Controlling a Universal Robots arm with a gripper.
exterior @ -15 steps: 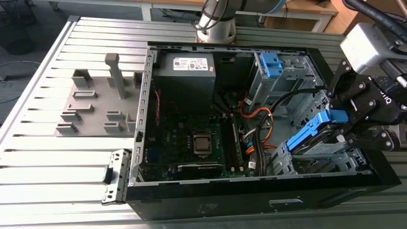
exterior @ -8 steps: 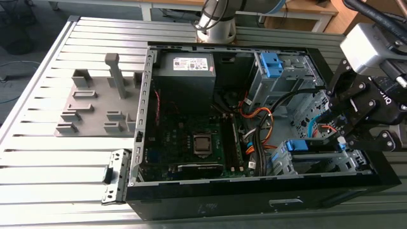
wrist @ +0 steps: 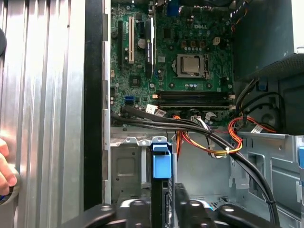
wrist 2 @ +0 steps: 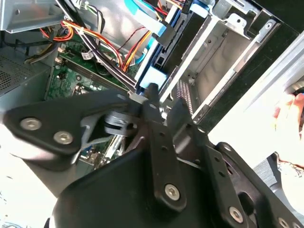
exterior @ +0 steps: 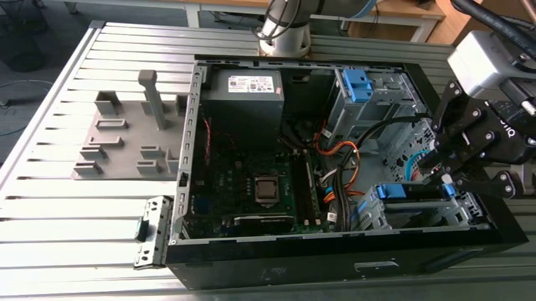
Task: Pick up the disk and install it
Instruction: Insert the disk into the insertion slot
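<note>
The gripper (exterior: 445, 179) hangs over the four-o'clock corner of the open computer case (exterior: 335, 266) in the exterior view. Its black fingers (wrist: 190, 209) are closing on the two flat sides of the disk (wrist: 162, 190), which they do not clasp yet, the gap between them still wider than the drive itself. The disk sits at the mouth of the metal drive cage (exterior: 423, 212), though how far in cannot be told, and the blue tab (wrist: 161, 165) of its carrier faces the middle of the case. Just past that tab a bundle of black, orange and yellow cables (wrist: 209, 137) crosses between the cage and the green motherboard (exterior: 243, 175), close to the disk's leading end but apart from it in the first wrist view. The processor socket (exterior: 268, 188) sits mid-board, with white lettering (wrist: 199, 23) beside it. At about ten o'clock inside the case stands the grey power supply (exterior: 245, 106) with a white printed label (exterior: 251, 83) on top. At one o'clock a bare blue bracket (exterior: 356, 84) rises from a second metal bay. The case lies on a slatted metal table (exterior: 59, 200). At nine o'clock of the case, well apart from the gripper, is a grey moulded fixture (exterior: 125, 141), and at twelve o'clock beyond the case is the arm's base column (exterior: 285, 31). A person's hand (wrist 2: 289, 118) is beside the case, over the table.
</note>
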